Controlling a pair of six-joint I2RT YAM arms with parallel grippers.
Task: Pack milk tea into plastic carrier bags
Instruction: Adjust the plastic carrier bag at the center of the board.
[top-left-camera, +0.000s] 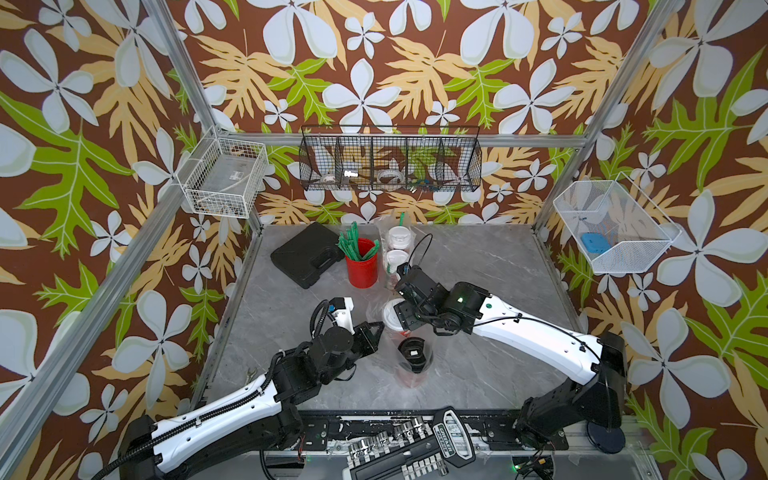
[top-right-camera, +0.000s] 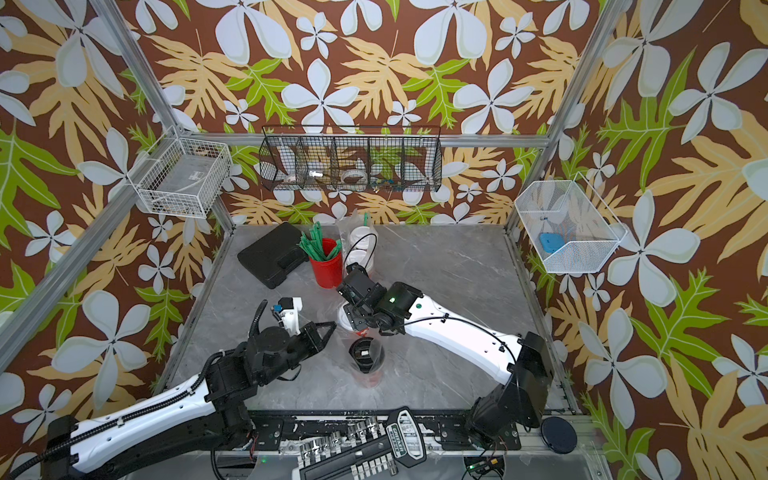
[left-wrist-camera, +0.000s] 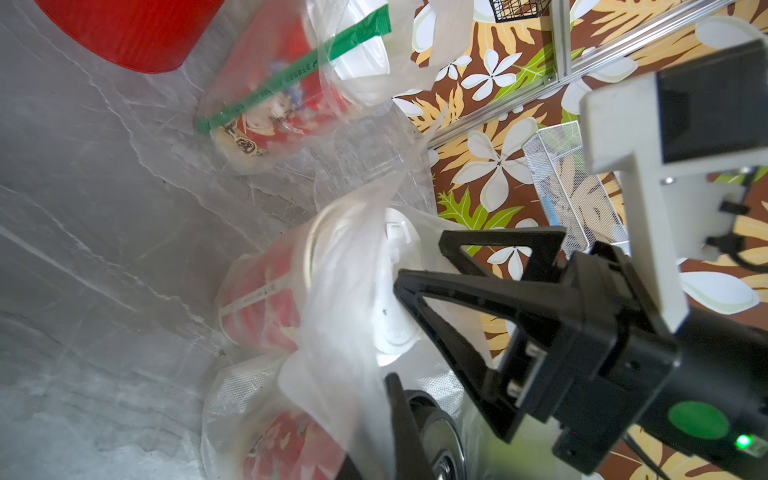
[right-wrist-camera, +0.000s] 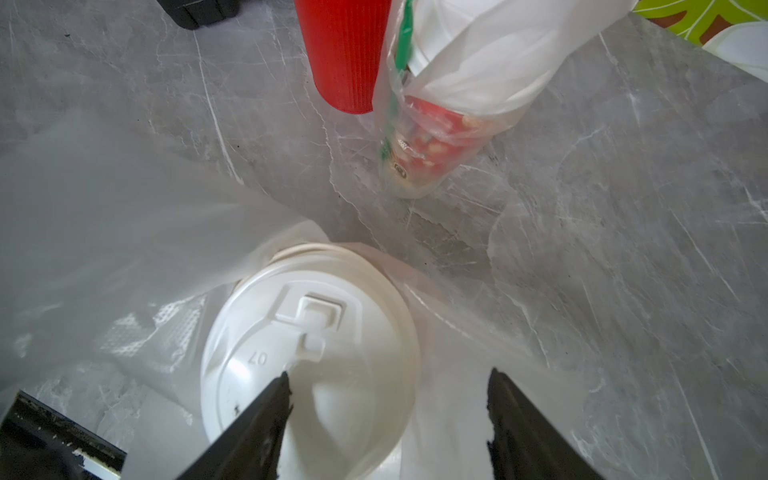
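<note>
A white-lidded milk tea cup (top-left-camera: 388, 319) (right-wrist-camera: 307, 353) and a black-lidded one (top-left-camera: 412, 352) (top-right-camera: 365, 353) stand mid-table inside a clear plastic carrier bag (left-wrist-camera: 345, 270) (top-left-camera: 415, 376). My left gripper (top-left-camera: 380, 328) (top-right-camera: 332, 326) (left-wrist-camera: 388, 386) is shut on that bag's film, which is pulled up beside the cups. My right gripper (top-left-camera: 398, 312) (right-wrist-camera: 388, 378) (left-wrist-camera: 419, 262) hangs open just over the white lid with nothing between its fingers; one finger is above the lid, the other off its rim. At the back, two white-lidded cups (top-left-camera: 399, 249) (right-wrist-camera: 436, 137) stand in another bag with a green straw.
A red cup of green straws (top-left-camera: 361, 266) (top-right-camera: 326, 266) stands next to the bagged pair. A black case (top-left-camera: 305, 253) lies at the back left. Wire baskets (top-left-camera: 390, 158) hang on the walls. A socket set (top-left-camera: 411, 449) sits along the front edge.
</note>
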